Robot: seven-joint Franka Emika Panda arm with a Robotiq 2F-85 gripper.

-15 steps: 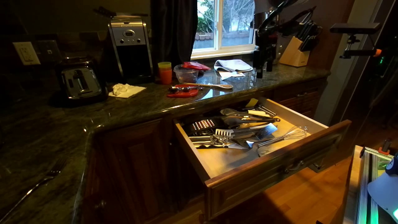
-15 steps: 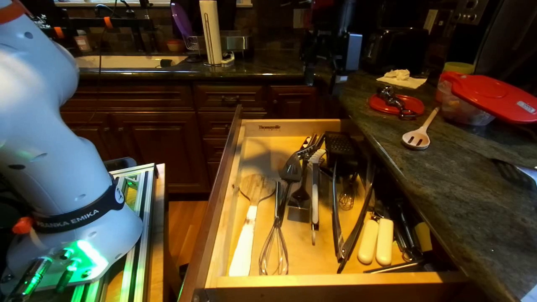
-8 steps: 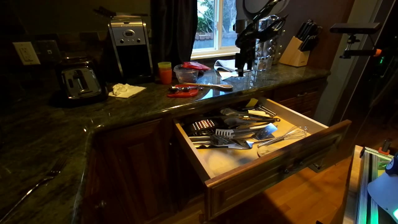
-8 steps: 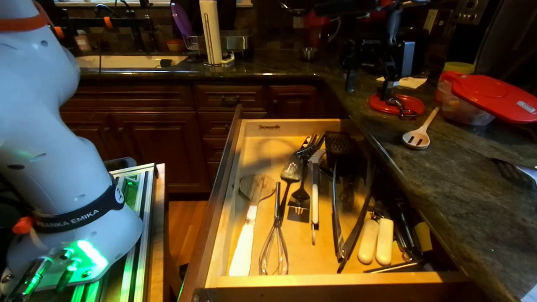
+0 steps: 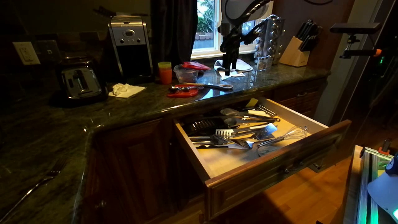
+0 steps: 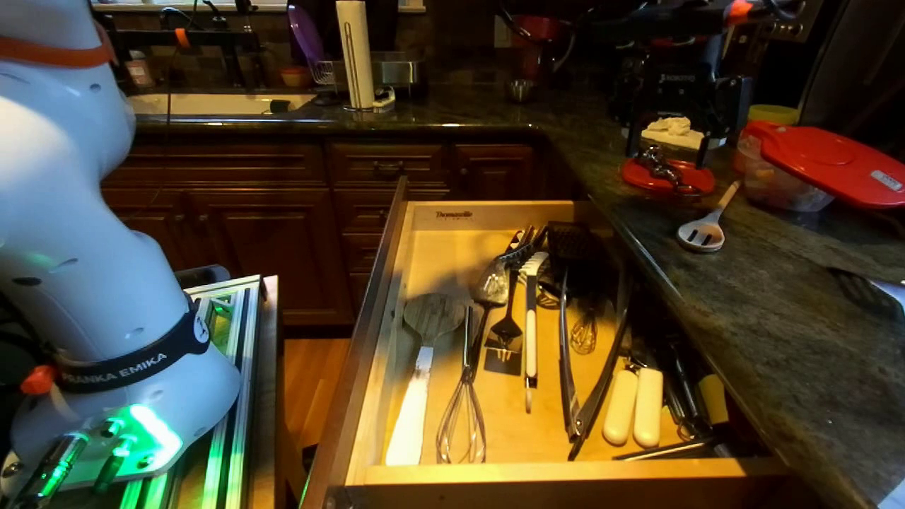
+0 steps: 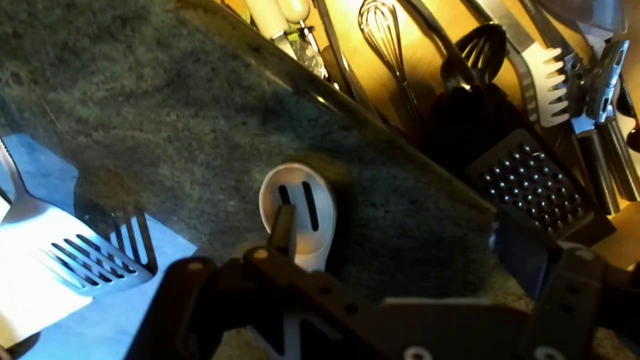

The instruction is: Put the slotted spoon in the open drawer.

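The slotted spoon is a pale wooden one with two slots. It lies on the dark counter in both exterior views (image 5: 226,87) (image 6: 702,235) and in the wrist view (image 7: 324,215). My gripper (image 5: 230,69) is above the counter, also in an exterior view (image 6: 668,146). In the wrist view the gripper (image 7: 392,220) has its jaws wide apart with nothing between them; the left finger (image 7: 284,225) overlaps the spoon's head and hides its handle. The open drawer (image 6: 452,261) is beside the counter, below its edge, also in an exterior view (image 5: 224,158).
The drawer holds a whisk (image 6: 463,417), tongs, a grater (image 7: 535,185) and a black slotted spoon (image 7: 485,50). On the counter are a red lid (image 6: 636,177) with a metal tool, a plastic container (image 6: 792,187), an orange cup (image 5: 164,74) and a metal slotted turner (image 7: 60,250).
My gripper has moved along the counter, leftward in one exterior view and rightward in the other, towards the wooden spoon. Its shadow has shifted across the drawer. The spoon has not moved.
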